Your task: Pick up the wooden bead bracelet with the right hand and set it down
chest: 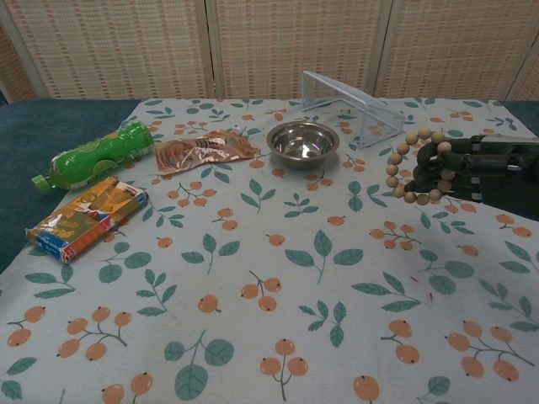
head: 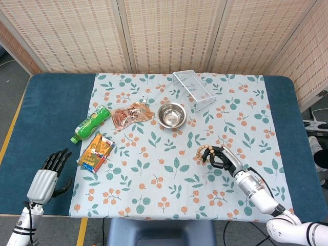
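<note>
Your wooden bead bracelet [chest: 412, 167] hangs off the cloth, looped over the curled fingers [chest: 434, 172] of your right hand [head: 221, 157], which grips it right of the steel bowl [head: 171, 115]. Your left hand [head: 47, 174] hovers over the desk [head: 43, 110], fingers spread, holding nothing.

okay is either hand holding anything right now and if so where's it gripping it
The right hand holds the wooden bead bracelet by the side of the loop nearest it. The left hand holds nothing.

Orange snack pack on cloth [head: 169, 169] btwn hands
</note>
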`<state>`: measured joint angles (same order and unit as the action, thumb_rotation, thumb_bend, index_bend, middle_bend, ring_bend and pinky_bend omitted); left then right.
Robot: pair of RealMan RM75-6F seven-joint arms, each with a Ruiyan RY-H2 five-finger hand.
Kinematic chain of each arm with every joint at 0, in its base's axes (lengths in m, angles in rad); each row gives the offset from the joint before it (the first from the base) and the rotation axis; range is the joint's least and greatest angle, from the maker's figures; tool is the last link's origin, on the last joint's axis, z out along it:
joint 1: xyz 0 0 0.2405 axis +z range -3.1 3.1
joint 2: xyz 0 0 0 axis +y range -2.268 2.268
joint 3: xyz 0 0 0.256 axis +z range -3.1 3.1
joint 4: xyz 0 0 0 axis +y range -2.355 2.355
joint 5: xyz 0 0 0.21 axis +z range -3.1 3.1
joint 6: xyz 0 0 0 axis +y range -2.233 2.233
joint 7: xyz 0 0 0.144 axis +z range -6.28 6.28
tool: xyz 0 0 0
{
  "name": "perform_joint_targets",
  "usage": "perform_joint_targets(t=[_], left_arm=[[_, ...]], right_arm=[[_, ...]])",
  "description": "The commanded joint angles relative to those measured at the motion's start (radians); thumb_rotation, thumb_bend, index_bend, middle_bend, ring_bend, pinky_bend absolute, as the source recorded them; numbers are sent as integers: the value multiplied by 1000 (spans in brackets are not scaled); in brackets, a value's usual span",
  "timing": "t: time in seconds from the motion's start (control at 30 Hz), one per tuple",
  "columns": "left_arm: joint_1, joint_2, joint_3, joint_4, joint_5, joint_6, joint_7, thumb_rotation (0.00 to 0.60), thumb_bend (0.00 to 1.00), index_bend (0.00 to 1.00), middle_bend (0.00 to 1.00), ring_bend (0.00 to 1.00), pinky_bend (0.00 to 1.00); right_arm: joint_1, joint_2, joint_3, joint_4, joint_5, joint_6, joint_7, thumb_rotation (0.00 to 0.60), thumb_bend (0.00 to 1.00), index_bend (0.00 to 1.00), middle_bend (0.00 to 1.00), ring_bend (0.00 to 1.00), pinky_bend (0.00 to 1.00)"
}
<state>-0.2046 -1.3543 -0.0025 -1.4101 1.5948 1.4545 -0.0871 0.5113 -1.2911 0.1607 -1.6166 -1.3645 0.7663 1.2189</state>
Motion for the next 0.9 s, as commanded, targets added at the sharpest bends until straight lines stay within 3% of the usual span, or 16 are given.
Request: perform_joint_targets(t=[0.03,0.17,0.3,0.53,0.7,0.9], left_arm=[[-1,0,0,-1,-2,-4,0,600,448,0,0,0,99],[-2,2,0,-2,-2,-5,-3,600,447,0,0,0,99],[-3,5,-1,-3,-6,-10,-10,600,447,0,0,0,99],[-5,8,1,-3,-6,-16,-15,600,447,0,0,0,99],[-7,7,2,-4,-8,-23,-12,600,446,0,0,0,100],[-7,10,2,-7,-8,-22,-16,600,447,0,0,0,100]], right_arm=[[-13,13,20,-42,-147,-76,475,600,768,781,701,354,95],[-1,-45,-60,38,-318,41,702,566,767,720,690,352,102],[36,-75,-142,118,-408,100,808,497,768,660,648,339,147],[60,-99,-237,220,-461,198,803,365,735,489,554,271,149],[86,-98,-271,235,-462,247,816,300,661,465,539,264,149],[113,-86,-274,226,-442,287,756,253,498,458,537,262,149]])
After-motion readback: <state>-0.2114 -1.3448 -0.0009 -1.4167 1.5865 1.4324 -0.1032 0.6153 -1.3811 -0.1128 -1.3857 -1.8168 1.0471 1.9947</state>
